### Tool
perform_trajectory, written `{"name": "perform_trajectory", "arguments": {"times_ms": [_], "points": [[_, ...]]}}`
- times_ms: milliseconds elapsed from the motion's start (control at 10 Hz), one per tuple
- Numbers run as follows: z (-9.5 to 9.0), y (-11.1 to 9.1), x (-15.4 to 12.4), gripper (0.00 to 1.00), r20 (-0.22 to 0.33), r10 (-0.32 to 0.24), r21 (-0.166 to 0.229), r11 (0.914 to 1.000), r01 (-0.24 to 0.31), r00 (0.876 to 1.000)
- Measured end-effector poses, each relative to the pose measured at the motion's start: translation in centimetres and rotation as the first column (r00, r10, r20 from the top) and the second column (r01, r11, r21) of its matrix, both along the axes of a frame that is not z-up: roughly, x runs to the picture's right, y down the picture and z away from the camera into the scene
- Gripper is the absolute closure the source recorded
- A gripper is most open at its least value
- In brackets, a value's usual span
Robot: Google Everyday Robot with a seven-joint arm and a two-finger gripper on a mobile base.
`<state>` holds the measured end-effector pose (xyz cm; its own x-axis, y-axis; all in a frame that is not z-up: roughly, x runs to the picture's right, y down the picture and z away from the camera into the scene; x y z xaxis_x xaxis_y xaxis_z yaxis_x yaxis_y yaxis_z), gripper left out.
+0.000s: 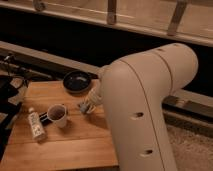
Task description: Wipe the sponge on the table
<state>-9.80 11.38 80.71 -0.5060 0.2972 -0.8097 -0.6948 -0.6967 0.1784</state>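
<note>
The sponge (82,106), a small bluish and pale block, is held above the wooden table (75,142) just right of the mug. My gripper (87,105) reaches down from the big white arm (145,95) and is shut on the sponge, holding it above the planks in front of the dark bowl. The arm hides the right part of the table.
A dark round bowl (77,81) sits at the table's far edge. A mug (57,114) stands left of the gripper, and a white labelled bottle (35,125) lies further left. Dark equipment (9,92) stands off the left edge.
</note>
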Motion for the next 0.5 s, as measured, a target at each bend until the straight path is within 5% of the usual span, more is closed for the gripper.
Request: {"name": "perform_trajectory", "arguments": {"times_ms": [500], "points": [[0.12,-0.18,-1.28,1.00,0.034,-0.003,-0.010,0.9999,0.003,0.999]]}}
